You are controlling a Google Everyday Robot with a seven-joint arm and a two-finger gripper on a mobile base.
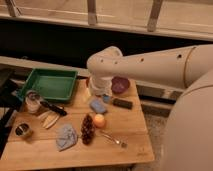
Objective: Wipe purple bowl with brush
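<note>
The arm (160,62) is a thick, smooth, off-white tube. To the right of the tool it widens into a large rounded shell (192,130). A few small dark holes (178,56) dot its upper side. Just above the tool sits a bulbous rounded joint (106,61), then a short pale cuff (101,82). The tool (103,94) hangs below that cuff over the worktop's (125,135) far edge, jaws apart.
</note>
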